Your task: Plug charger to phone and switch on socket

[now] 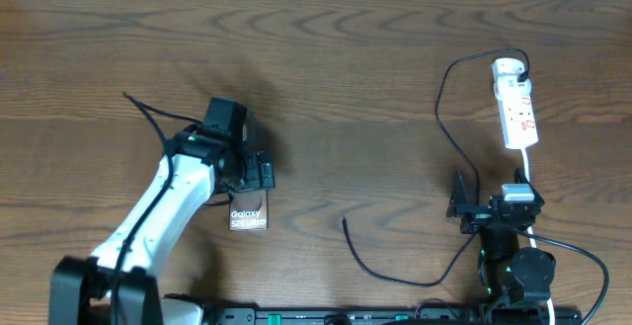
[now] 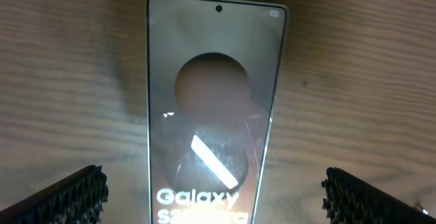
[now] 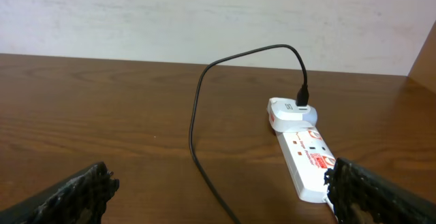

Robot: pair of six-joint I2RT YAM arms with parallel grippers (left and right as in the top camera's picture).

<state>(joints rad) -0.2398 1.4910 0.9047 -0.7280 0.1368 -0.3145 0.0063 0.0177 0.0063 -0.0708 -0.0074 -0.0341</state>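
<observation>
The bronze phone [image 1: 248, 212] lies flat on the table, its "Galaxy" lettering up. My left gripper [image 1: 259, 175] hangs over its far end, open. In the left wrist view the phone [image 2: 214, 101] lies between the two spread fingers [image 2: 214, 197], touching neither. The white socket strip [image 1: 516, 105] lies at the right rear. The charger's plug sits in a white adapter at its far end [image 3: 289, 111]. The black cable [image 1: 449, 127] runs down to a loose tip [image 1: 345, 222] on the table. My right gripper [image 1: 491, 206] is open and empty near the strip's cord end [image 3: 310, 163].
The white power-strip cord [image 1: 529, 172] runs from the strip under my right arm. Thick black base cables [image 1: 583, 256] loop at the lower right. A pale wall [image 3: 204, 13] rises behind the table's far edge.
</observation>
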